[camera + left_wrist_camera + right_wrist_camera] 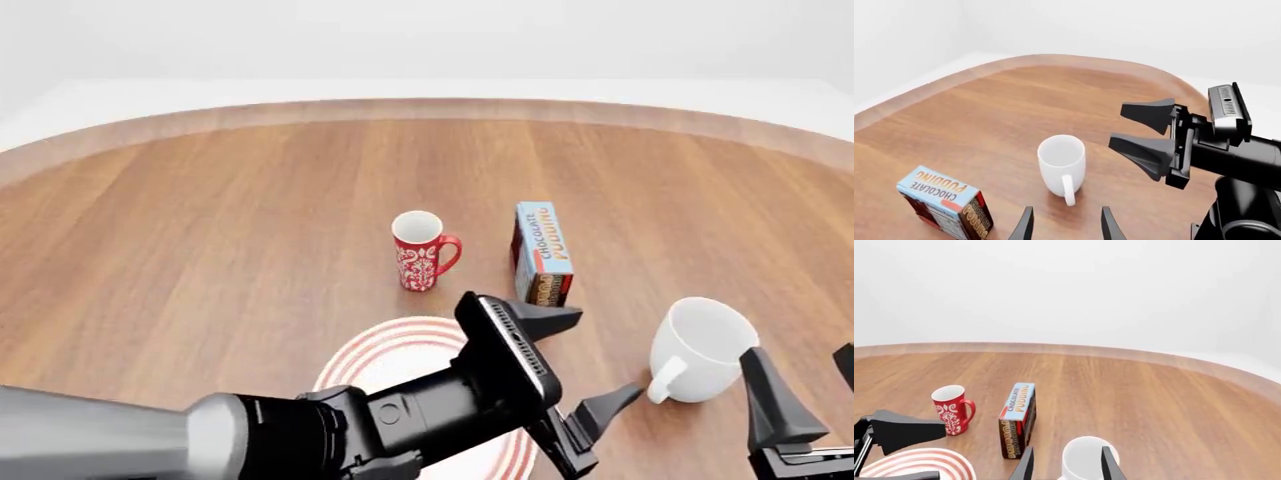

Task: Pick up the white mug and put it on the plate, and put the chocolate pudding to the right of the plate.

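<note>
Both of your grippers are spread wide and hold nothing: the right gripper (807, 395) sits just behind the white mug (699, 349), lined up to close on it, while the left gripper (577, 385) hangs over the plate (378, 355). The mug stands upright right of the plate, and the chocolate pudding (542, 253) stands beyond it, beside the red mug (422, 251).

I'm seeing a plain white mug (699, 348) and a red-ringed white plate (387, 352). The pudding box (543, 254) is showing light blue, the other mug (423, 251) red with white florals.
</note>
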